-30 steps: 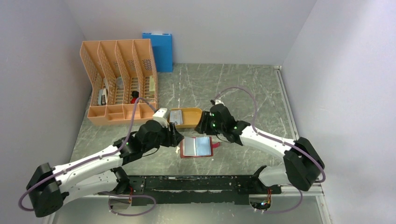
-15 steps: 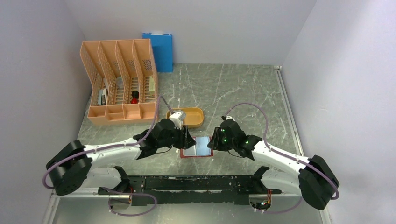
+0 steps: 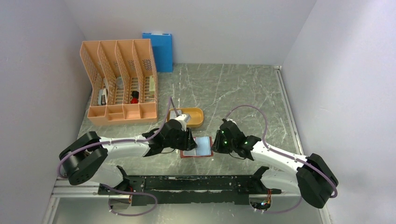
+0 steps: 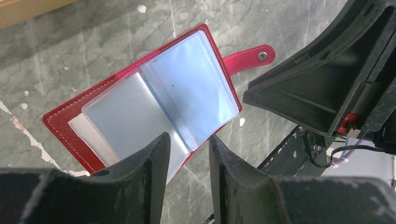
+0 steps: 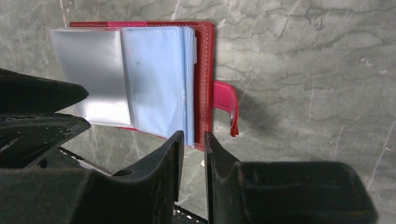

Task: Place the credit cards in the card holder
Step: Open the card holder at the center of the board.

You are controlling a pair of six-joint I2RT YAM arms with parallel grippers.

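Note:
The card holder (image 3: 197,146) lies open on the table, dark red with pale blue-grey pockets (image 4: 187,84) and a red tab (image 5: 226,105). Its left pocket (image 5: 88,70) looks greyer than the right one; I cannot tell if a card is in it. My left gripper (image 3: 188,139) hangs over the holder's left pocket, near the middle fold, open with a modest gap (image 4: 189,142) and nothing in it. My right gripper (image 3: 216,143) sits at the holder's right edge beside the tab, open only a narrow slit (image 5: 192,139), with bare table showing through. No loose credit cards are in view.
The orange oval tray (image 3: 195,116) sits just behind the holder, partly covered by the left wrist. A peach desk organiser (image 3: 120,84) stands at the back left and a blue folder (image 3: 158,50) leans on the back wall. The dark base rail (image 3: 196,183) runs along the near edge.
Both arms have come lower at the card holder. Both pairs of jaws have narrowed.

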